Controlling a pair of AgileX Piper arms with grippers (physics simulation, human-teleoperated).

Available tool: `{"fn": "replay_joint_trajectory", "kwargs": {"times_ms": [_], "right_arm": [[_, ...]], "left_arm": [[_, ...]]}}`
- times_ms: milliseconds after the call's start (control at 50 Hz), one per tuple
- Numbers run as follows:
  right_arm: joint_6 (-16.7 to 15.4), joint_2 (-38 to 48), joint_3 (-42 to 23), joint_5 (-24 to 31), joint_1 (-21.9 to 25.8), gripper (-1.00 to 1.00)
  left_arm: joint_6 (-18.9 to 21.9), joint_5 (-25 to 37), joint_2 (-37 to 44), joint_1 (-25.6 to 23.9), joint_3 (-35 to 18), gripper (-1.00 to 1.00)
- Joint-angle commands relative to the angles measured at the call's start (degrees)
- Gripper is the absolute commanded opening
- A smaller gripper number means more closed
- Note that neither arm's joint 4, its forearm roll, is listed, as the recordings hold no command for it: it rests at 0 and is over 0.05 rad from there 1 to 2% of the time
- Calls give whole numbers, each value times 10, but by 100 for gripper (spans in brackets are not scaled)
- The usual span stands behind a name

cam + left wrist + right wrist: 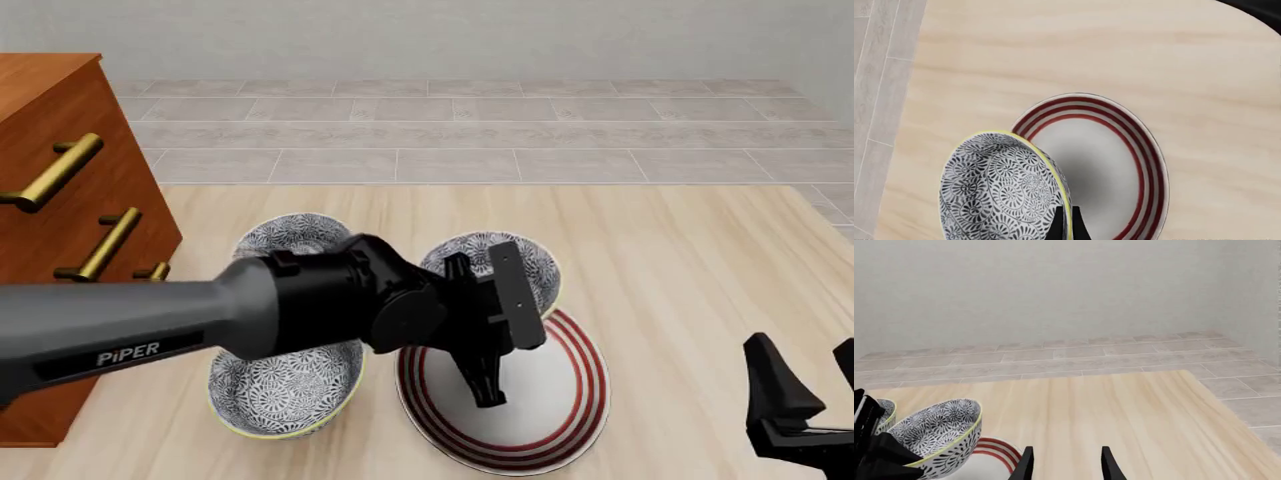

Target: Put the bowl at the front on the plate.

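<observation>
Floral bowl (1004,187) lifted, tilted, pinched at rim by left gripper (1067,222), above far edge of red-ringed plate (1121,165). Not yet set down; lowering and release outstanding. Right gripper (1066,460) idle, jaws parted, beside plate.

A pale, light-grained wooden tabletop (667,260) fills the lower half of the front view, with grey floor tiles beyond its far edge. Toward 6 o'clock, slightly right of centre, a large flat white plate with three concentric red rings round its rim (567,425) lies flat on the wood. Just beside the plate, toward 7 o'clock, sits a round deep bowl with a dense blue-grey floral pattern and a thin yellow-green rim (287,395), upright on the tabletop. A second bowl of the same pattern (287,235) sits farther back, toward 10 o'clock, partly hidden. At 9 o'clock stands a reddish-brown wooden drawer cabinet with brass bar handles (67,190).
</observation>
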Motion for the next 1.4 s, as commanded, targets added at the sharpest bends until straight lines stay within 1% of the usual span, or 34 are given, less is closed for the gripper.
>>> {"fn": "replay_joint_trajectory", "kwargs": {"times_ms": [20, 220, 320, 340, 560, 740, 840, 1220, 1400], "right_arm": [[-1, 4, 0, -4, 1, 100], [-5, 1, 0, 0, 5, 100], [-7, 9, 0, -7, 8, 100], [-7, 10, 0, -8, 9, 100], [-7, 14, 0, -12, 9, 100], [-6, 14, 0, -12, 9, 100], [-5, 11, 0, -9, 8, 100], [-5, 7, 0, -5, 6, 100], [-5, 11, 0, -9, 5, 100]], "left_arm": [[-9, 5, 2, -6, 1, -100], [-26, 22, -16, -19, 0, -100], [-46, 39, -30, -33, -8, -100], [-44, 40, -31, -33, -9, -100], [-56, 44, -26, -37, -9, -100], [-86, 65, -18, -42, -25, -100], [-97, 69, -17, -48, -26, -100], [-110, 68, -17, -69, -5, -100], [-103, 60, -9, -64, 4, -100]]}}
